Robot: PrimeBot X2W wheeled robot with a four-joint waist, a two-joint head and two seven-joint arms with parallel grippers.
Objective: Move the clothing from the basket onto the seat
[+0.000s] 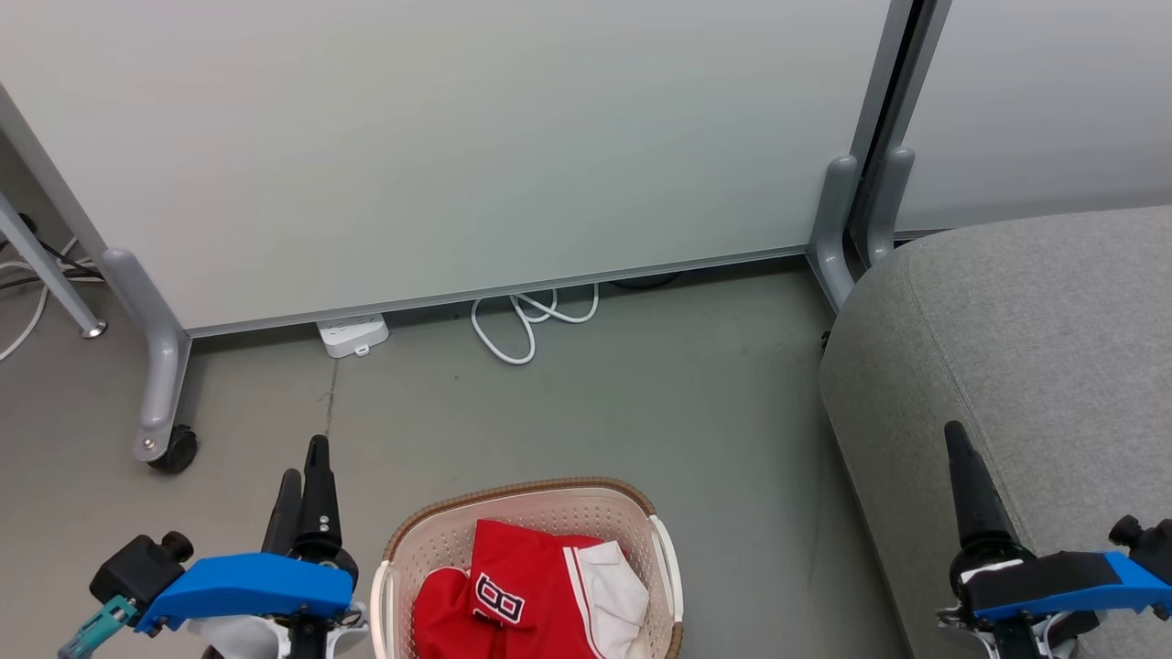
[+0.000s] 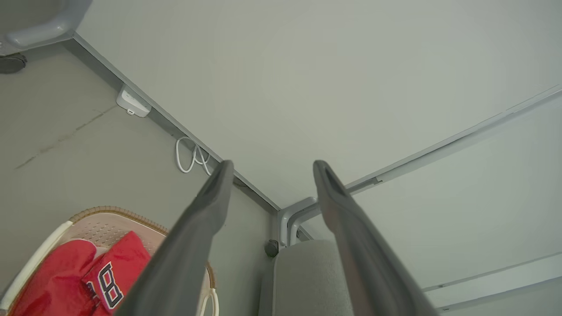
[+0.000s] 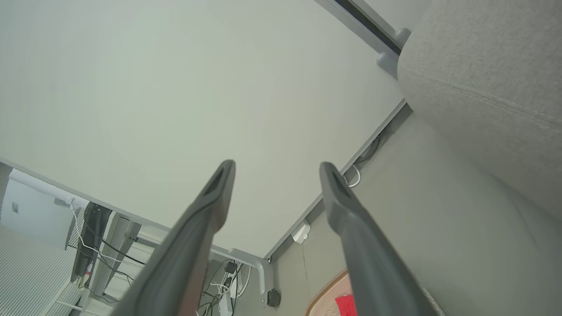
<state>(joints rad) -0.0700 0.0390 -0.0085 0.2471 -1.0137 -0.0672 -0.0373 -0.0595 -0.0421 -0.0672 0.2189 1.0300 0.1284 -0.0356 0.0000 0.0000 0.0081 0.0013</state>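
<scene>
The cream basket (image 1: 526, 494) with its brown rim stands on the floor at the bottom centre. The red clothing (image 1: 522, 586) lies inside it, a jersey with black-and-white lettering on top and a white piece beside it. The grey seat (image 1: 1035, 348) is on the right. My left gripper (image 1: 305, 462) hovers left of the basket, open and empty. My right gripper (image 1: 957, 444) hangs over the seat's left edge, also open and empty. The left wrist view shows the basket (image 2: 109, 213), clothing (image 2: 70, 272) and seat (image 2: 307, 276). The right wrist view shows the right gripper (image 3: 276, 166) beside the seat (image 3: 483, 79).
A white partition panel (image 1: 458, 137) closes the back, on grey feet with a castor (image 1: 174, 448). A white power strip (image 1: 352, 334) and a looped white cable (image 1: 531, 320) lie at its base. Bare grey floor separates basket and panel.
</scene>
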